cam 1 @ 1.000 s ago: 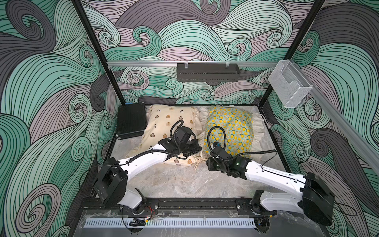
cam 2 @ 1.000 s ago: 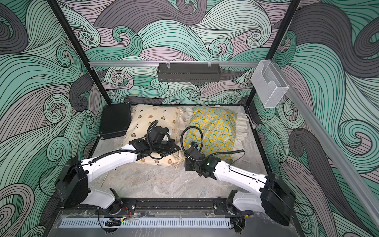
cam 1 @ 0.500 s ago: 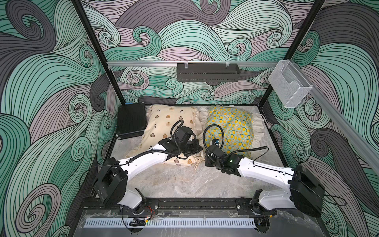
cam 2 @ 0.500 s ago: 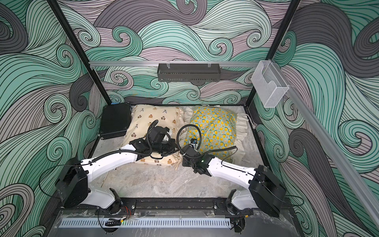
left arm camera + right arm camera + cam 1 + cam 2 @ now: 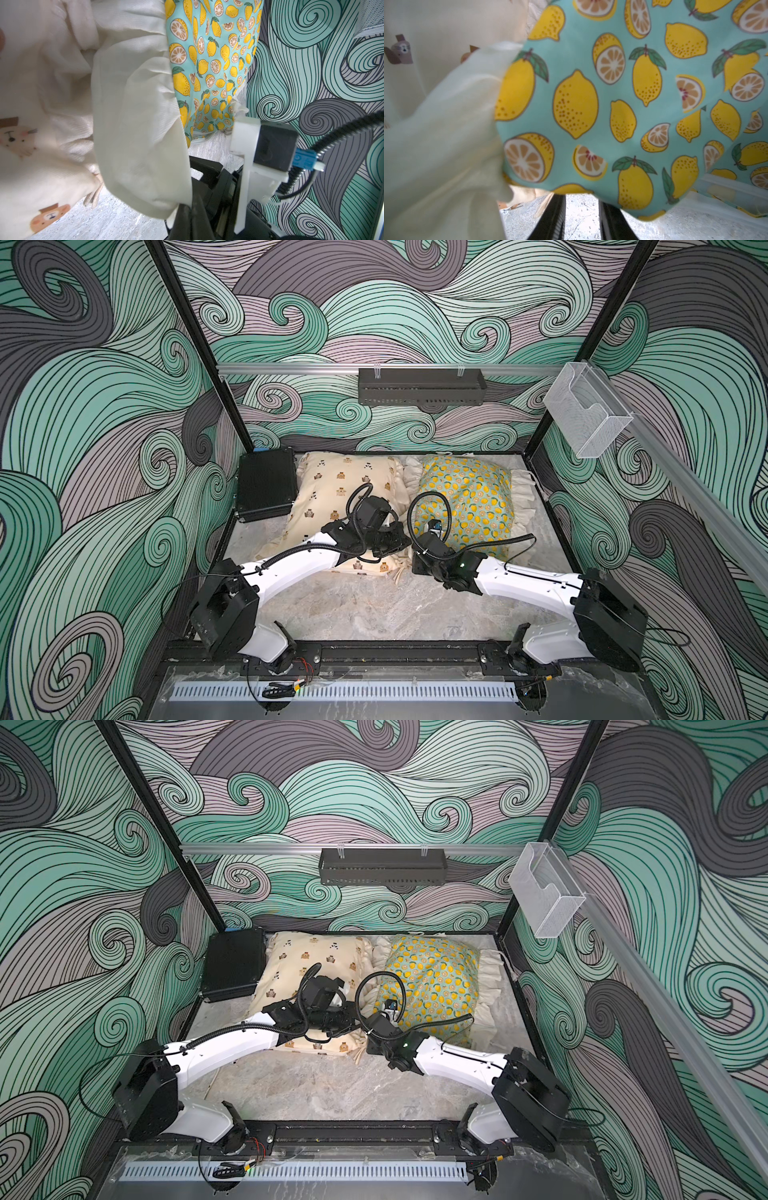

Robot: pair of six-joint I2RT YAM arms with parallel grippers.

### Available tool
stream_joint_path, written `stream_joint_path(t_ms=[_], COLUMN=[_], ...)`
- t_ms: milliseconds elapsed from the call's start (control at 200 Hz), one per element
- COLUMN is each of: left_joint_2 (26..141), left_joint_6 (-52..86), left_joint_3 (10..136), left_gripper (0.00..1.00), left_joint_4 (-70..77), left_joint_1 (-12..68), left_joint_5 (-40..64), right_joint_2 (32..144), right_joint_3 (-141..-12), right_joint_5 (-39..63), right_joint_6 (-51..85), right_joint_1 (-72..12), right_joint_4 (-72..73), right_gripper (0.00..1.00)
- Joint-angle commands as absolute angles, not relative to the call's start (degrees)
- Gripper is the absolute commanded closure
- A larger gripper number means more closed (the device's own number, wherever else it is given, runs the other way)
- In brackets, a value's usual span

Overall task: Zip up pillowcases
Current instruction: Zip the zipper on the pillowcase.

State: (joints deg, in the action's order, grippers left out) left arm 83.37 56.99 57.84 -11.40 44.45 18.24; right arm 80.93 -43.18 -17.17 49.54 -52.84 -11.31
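1. The left hand (image 5: 397, 545) is clenching over the cream bear-print stuffed pillowcase (image 5: 340, 493), at its corner beside the mint-green lemon-print pillowcase (image 5: 469, 497).
2. The right hand (image 5: 581, 205) is lying released under that lemon-print case's near edge.
3. The zipper hunt seems to be underway; next needs pinching the zipper pull.

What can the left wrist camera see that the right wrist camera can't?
Only the left wrist camera shows the swirly wall and the small camera mounted on the other arm. Only the right wrist camera shows the gap in the open right claw, with the table showing between its two black fingers. Both show the lemon pillowcase, the bear pillowcase, the cream ruffle and the table.
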Motion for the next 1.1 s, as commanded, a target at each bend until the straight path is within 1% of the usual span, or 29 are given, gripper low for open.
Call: stream_joint_path(t_ms=[0,235,465,726,941,971,1096], left_joint_2=[81.91,81.91,81.91,81.91,81.89,80.27,80.05], left_joint_6=[56.64,56.69,56.60,56.43,56.56,56.52,56.41], left_joint_3=[57.57,57.57,57.65,57.66,57.49,57.53,57.39], left_gripper=[1.00,1.00,1.00,1.00,1.00,1.00,1.00], left_joint_4=[-10.41,-10.26,-10.35,-10.48,-10.39,-10.40,-10.41], left_joint_1=[45.09,45.09,45.09,45.15,45.12,45.17,45.14], left_joint_5=[18.85,18.81,18.72,18.63,18.63,18.49,17.93], right_joint_2=[81.30,82.25,83.39,83.67,83.07,83.01,82.47], right_joint_3=[-44.65,-45.09,-45.44,-45.02,-44.56,-44.56,-44.23], right_joint_5=[-19.70,-20.52,-21.09,-21.46,-22.09,-22.15,-21.58], right_joint_6=[49.42,48.69,48.03,46.52,45.62,45.44,44.84], right_joint_1=[-52.23,-51.59,-51.42,-51.37,-51.33,-51.32,-51.28], right_joint_4=[-10.33,-10.04,-9.42,-8.26,-8.00,-8.14,-8.00], right_gripper=[0.70,0.72,0.77,0.85,0.89,0.90,0.94])
